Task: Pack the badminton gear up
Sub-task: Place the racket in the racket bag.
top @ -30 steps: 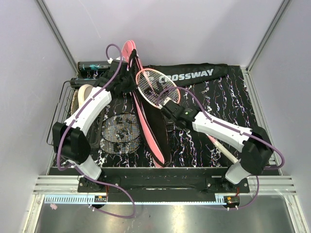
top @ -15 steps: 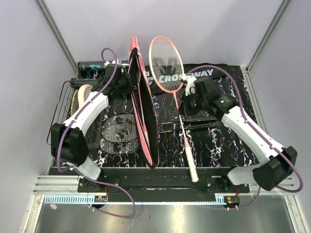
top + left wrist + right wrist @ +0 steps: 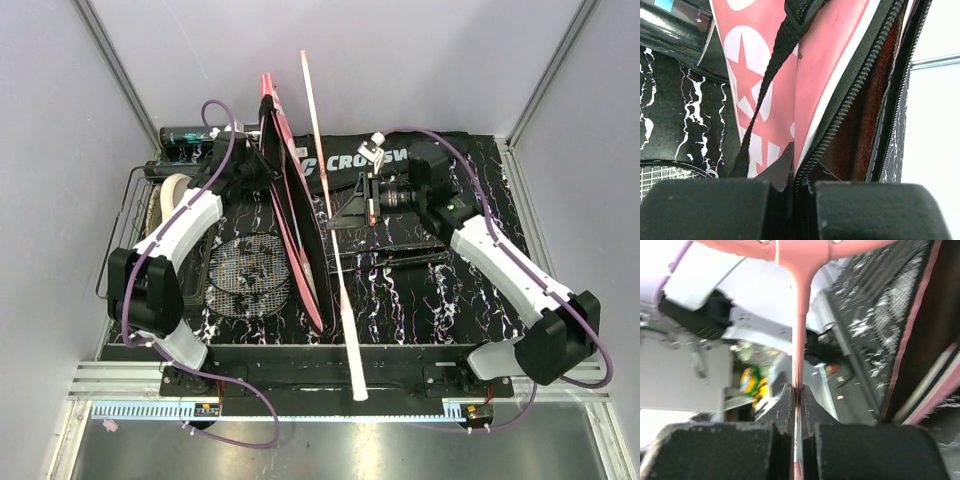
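Swings the racket (image 3: 345, 325) edge-on beside the case (image 3: 760, 60), right gripper (image 3: 797, 395) clamped on its shaft, left gripper (image 3: 792, 185) pinching the case open, ready for sliding in

Bright, even overhead light; right wrist view is motion-blurred.

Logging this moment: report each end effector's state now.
Left end effector: closed on the edge of the pink racket case.
Right end effector: closed on the shaft of the racket.
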Available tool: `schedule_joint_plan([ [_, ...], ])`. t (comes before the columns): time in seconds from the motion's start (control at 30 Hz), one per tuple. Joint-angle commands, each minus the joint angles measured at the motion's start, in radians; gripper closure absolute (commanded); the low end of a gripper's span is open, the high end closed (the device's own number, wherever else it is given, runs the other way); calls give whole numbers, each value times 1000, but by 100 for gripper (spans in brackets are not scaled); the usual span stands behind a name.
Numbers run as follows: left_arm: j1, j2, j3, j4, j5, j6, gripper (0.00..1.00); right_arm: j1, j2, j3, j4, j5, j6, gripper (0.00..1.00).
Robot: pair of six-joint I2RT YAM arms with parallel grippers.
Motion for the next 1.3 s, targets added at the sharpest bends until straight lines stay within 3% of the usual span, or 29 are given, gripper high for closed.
schedule_joint_plan([
  [0.0, 5, -8, 57, 134, -14, -34, 100, 6, -23, -132, 596, -311, 452, 100],
  [0.33, 5, 7, 84, 161, -15, -34, 100, 55, 65, -126, 384, -346, 331, 100],
  [0.83, 7, -71, 12, 181, 22, -24, 100, 55, 178, -227, 344, -242, 337, 100],
  [1.07, 5, -104, -84, 253, 204, -56, 100, 52, 371, -69, 335, -234, 328, 100],
  [1.27, 5, -162, -150, 306, 268, -93, 100, 34, 551, 112, 414, -177, 443, 100],
])
